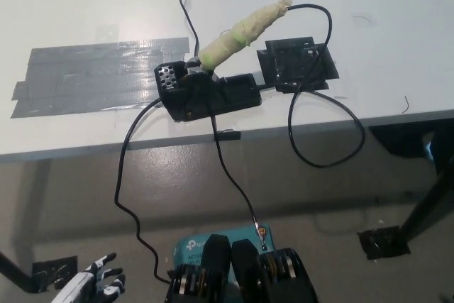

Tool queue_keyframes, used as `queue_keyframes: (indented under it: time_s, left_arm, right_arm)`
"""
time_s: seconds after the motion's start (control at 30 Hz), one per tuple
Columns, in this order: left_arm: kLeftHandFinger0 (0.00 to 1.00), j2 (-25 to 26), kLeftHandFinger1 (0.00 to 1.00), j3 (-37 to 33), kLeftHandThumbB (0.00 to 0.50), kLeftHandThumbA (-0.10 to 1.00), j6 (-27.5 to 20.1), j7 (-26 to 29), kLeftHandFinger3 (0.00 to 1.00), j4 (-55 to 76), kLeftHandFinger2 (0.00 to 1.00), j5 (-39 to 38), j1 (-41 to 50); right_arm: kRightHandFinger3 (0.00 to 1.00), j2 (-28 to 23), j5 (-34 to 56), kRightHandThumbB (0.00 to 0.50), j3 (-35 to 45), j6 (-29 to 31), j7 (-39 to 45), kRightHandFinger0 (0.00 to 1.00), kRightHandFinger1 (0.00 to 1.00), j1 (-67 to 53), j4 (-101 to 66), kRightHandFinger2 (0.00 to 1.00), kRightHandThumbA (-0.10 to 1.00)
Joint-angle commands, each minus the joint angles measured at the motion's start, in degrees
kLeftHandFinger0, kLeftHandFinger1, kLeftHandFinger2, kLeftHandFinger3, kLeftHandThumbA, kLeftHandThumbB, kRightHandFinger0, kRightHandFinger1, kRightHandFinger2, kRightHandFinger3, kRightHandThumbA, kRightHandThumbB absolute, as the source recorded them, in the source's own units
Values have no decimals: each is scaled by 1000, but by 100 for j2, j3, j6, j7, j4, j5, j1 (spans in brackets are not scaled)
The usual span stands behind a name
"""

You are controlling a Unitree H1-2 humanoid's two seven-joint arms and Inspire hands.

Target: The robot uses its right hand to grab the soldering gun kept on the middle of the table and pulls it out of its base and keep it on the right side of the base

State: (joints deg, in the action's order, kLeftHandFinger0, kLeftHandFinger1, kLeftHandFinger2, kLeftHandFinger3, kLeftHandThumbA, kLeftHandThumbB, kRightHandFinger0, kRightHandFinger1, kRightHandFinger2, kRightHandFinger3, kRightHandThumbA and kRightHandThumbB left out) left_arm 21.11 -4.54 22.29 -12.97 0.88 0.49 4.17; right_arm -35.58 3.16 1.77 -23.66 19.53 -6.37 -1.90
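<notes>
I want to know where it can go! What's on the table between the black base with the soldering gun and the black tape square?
In the head view, only a thin cable bridges the narrow gap between base and black tape square; otherwise bare white table.

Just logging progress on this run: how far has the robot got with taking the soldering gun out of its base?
Nothing looks done yet. The soldering gun, its handle wrapped in pale tape, sits slanted in the black base on the white table. Nothing is in hand: the white left hand rests low at the lower left, fingers apart, and the right hand is out of view. Grabbing, pulling out and placing right of the base all remain.
</notes>
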Motion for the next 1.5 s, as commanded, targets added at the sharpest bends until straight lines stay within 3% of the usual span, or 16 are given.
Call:
queue_keyframes:
  time_s: [0.0,0.1,0.17,0.2,0.3,0.33,0.47,0.53,0.63,0.73,0.83,0.93,1.03,1.1,1.27,1.47]
  left_arm:
    - [621,-7,727,2,170,495,141,-58,1000,231,865,-1,27]
    - [656,13,741,-8,171,510,128,-79,1000,182,866,17,7]
    - [666,9,753,-7,179,520,195,-95,1000,199,863,-2,-11]
    - [666,9,754,-7,179,521,198,-95,1000,200,863,-1,-11]
    - [683,28,761,-9,178,523,213,-89,1000,212,862,30,-19]
    - [680,29,764,-18,182,530,240,-103,1000,231,869,32,-38]
    - [658,20,751,-26,198,528,285,-88,1000,233,862,54,-80]
    - [654,19,753,-25,195,523,268,-97,1000,220,866,48,-97]
    - [661,4,761,-30,204,521,297,-84,1000,230,877,53,-91]
    - [668,-19,771,-34,199,514,329,-63,1000,271,883,67,-76]
    - [669,-18,770,-32,193,517,358,-68,1000,290,875,64,-85]
    - [665,11,768,-30,206,531,327,-93,1000,279,870,63,-83]
    - [660,22,765,-55,200,542,323,-83,1000,299,879,107,-87]
    - [661,7,767,-42,204,533,374,-90,1000,353,886,85,-78]
    - [669,-6,774,-42,198,521,354,-93,1000,332,891,86,-69]
    - [666,-18,766,-50,203,519,402,-92,1000,356,880,85,-52]
  right_arm:
    - [1000,-90,126,195,391,-230,-120,1000,1000,-71,-456,1000,788]
    - [1000,-270,58,149,875,-326,-292,1000,1000,78,-1027,1000,865]
    - [1000,-414,71,87,1238,-327,-465,1000,1000,475,-1307,1000,737]
    - [1000,-397,52,87,1260,-327,-444,1000,1000,477,-1312,1000,726]
    - [1000,-591,39,121,1455,-327,-621,1000,1000,1112,-1685,1000,667]
    - [1000,-785,-10,184,1479,-327,-634,1000,1000,1565,-1933,1000,713]
    - [1000,-970,410,154,1224,-327,-865,1000,1000,2438,-2229,1000,655]
    - [1000,-1063,604,192,999,-327,-1068,1000,1000,2740,-2207,1000,642]
    - [1000,-1021,48,189,587,-327,-886,1000,1000,3426,-2124,1000,707]
    - [1000,-476,-430,211,188,-327,-725,1000,1000,4356,-1853,1000,579]
    - [1000,-89,-960,208,-156,-327,-515,1000,1000,4995,-1577,1000,537]
    - [1000,93,-1297,221,-482,-327,-283,1000,1000,5408,-1292,1000,584]
    - [1000,177,-1584,296,-1046,-327,93,1000,1000,5965,-824,1000,637]
    - [1000,198,-1838,308,-1538,-327,297,1000,1000,6354,-544,1000,675]
    - [1000,533,-2205,286,-2286,-58,83,1000,1000,7091,35,1000,514]
    - [1000,775,-2553,284,-2875,204,357,1000,1000,7532,480,1000,543]
